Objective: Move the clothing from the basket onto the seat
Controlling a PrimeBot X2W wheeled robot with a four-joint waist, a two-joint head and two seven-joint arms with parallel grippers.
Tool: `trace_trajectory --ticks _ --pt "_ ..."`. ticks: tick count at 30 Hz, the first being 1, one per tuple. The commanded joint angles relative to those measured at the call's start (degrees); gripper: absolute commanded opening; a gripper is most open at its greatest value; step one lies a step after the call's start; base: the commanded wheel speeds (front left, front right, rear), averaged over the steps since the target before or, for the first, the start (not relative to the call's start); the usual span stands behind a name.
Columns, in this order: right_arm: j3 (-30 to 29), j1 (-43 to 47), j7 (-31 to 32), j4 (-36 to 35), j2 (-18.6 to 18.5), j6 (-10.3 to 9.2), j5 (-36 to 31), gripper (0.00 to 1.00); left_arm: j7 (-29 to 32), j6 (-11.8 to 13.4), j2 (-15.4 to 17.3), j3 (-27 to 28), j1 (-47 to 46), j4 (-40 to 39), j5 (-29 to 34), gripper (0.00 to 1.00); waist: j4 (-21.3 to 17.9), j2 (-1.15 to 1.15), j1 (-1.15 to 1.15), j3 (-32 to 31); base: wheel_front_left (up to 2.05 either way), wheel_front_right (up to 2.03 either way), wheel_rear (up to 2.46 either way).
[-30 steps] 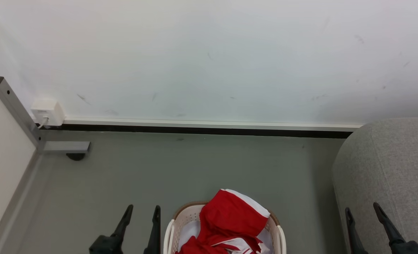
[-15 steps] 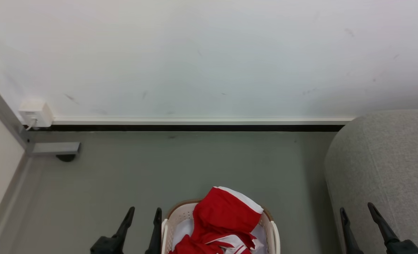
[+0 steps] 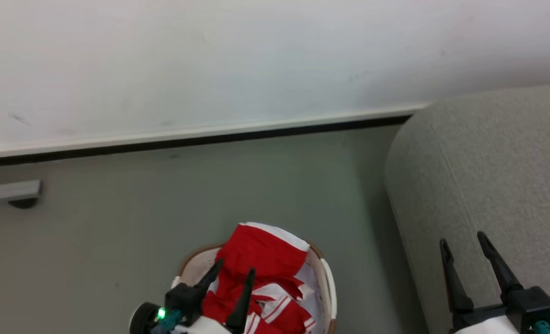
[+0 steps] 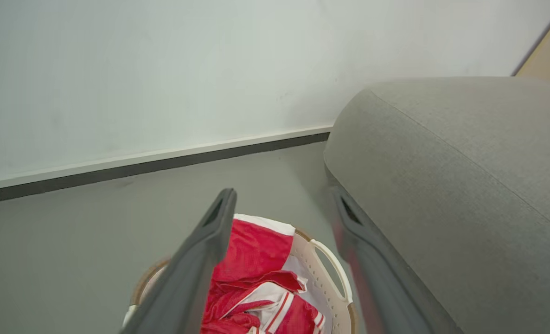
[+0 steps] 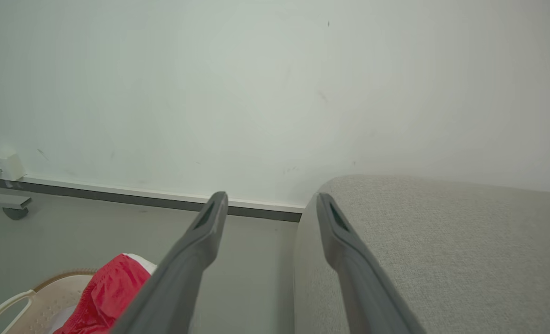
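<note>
**Reaching in for the first garment, with nothing gripped yet.**
Your left gripper (image 3: 236,266) hangs over the basket (image 3: 328,283) with its jaws spread wide and empty. The red clothing (image 3: 256,255) is heaped inside, mounding above the rim. The basket stands on the floor just beside the seat (image 3: 488,162). Your right gripper (image 3: 461,238) hovers over the seat's near edge, jaws also wide and empty. Next, I'd lower the left fingers onto the top fold, close on plenty of cloth, and lift clear of the rim before swinging right.
</note>
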Motion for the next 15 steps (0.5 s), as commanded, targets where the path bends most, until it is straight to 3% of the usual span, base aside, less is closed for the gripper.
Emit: trace_trajectory --ticks 1,8,15 --pt "0.4 -1.6 -0.2 -0.4 0.1 -0.12 0.8 1.00 -0.1 -0.5 0.4 -0.7 -2.7 3.7 1.2 1.00 -3.9 0.00 0.00 4.2 0.00 0.00 0.00" --pt "0.7 -4.5 -0.1 -1.0 0.4 -0.12 1.9 1.00 0.8 -1.5 0.4 -3.6 -11.0 20.0 2.7 1.00 -7.7 0.00 0.00 8.8 0.00 0.00 0.00" --pt "1.3 -7.0 -0.1 -1.8 0.6 -0.12 3.3 1.00 9.5 -0.4 0.4 -6.2 -18.4 34.5 1.2 1.00 -10.6 0.00 0.00 13.9 0.00 0.00 0.00"
